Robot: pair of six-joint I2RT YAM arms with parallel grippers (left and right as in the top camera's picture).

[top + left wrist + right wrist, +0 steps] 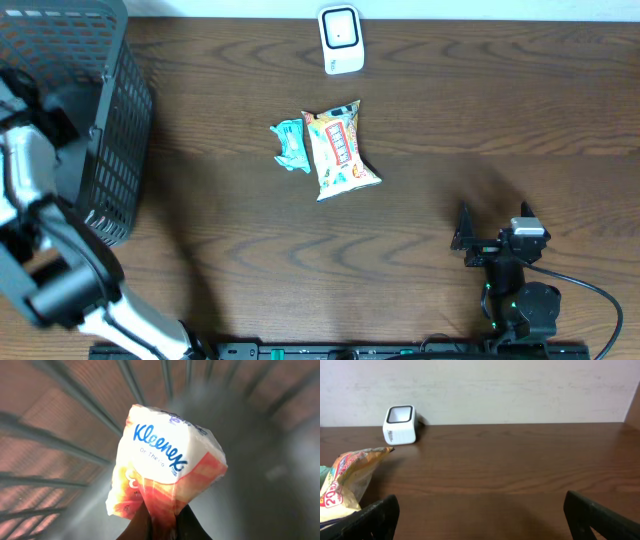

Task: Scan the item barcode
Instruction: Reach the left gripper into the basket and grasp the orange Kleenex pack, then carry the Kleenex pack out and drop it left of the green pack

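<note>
Where the left gripper clamps the bottom edge of the tissue pack, its dark fingers are blurred and cut off by the frame, and from overhead it is hidden inside the basket. Blue lettering on the pack reads "Kleenex"; the small line below is only partly legible, and the orange print lower down is too creased to read. Held inside the basket, the pack rises from the fingers, with the brand name slanting down to the right; its long axis is hard to judge. Farther out, the right gripper rests spread wide on the table, facing a snack bag marked "20", a teal packet and the white scanner.
</note>
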